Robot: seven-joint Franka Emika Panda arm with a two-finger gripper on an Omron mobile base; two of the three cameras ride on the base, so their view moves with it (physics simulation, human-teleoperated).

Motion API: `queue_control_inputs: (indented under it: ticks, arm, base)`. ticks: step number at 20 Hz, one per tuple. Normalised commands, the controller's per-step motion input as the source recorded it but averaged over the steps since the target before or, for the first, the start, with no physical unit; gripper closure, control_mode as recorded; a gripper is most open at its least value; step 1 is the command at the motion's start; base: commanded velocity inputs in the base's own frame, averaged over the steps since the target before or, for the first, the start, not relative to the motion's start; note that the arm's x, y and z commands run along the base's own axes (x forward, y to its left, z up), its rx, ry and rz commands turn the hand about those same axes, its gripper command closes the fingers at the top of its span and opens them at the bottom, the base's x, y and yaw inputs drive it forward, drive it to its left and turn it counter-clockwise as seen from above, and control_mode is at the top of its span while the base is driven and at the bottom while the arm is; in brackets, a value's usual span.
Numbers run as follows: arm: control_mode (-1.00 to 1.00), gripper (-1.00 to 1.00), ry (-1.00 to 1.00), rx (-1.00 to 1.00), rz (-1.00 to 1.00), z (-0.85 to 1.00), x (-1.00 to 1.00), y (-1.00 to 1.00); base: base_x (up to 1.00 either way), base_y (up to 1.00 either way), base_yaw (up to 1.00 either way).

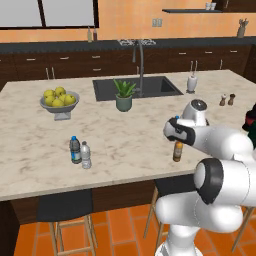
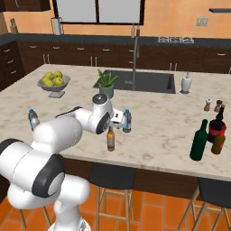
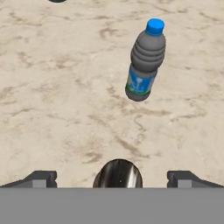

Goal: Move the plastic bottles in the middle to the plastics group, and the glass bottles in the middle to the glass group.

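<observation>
Two dark fingers (image 3: 43, 178) stand wide apart above the slim amber-brown glass bottle (image 2: 110, 139); the dark gray blue-capped plastic water bottle (image 3: 145, 60) stands beyond on the marble surface (image 3: 52, 87).

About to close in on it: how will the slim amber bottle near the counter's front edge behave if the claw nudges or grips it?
The amber bottle stands tall on a narrow base, so a side nudge probably tips it. It looks like glass: likely rigid, smooth, possibly slippery. The open claw straddles its top, so gripping low seems safer.

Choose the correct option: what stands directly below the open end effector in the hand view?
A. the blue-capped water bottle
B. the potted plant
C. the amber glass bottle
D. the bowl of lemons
C: the amber bottle, seen from above, sits between the fingertips of the end effector; the water bottle stands farther off on the counter.
</observation>
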Motion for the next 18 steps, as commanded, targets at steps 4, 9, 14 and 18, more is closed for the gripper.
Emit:
queue_control_inputs:
  ticks: [4, 9, 14, 18]
  arm:
    - [-1.00, -1.00, -0.03, 0.00, 0.00, -0.11, 0.26, -0.01]
    - [-1.00, 1.00, 0.00, 0.00, 0.00, -0.01, 0.10, 0.00]
    - [-1.00, 1.00, 0.00, 0.00, 0.00, -0.02, 0.00, 0.00]
    - [-1.00, 1.00, -0.01, 0.00, 0.00, 0.00, -0.02, 0.00]
  base:
    - [0.00, 0.00, 0.00]
    - [0.00, 0.00, 0.00]
    - [0.00, 0.00, 0.00]
    - [0.00, 0.00, 0.00]
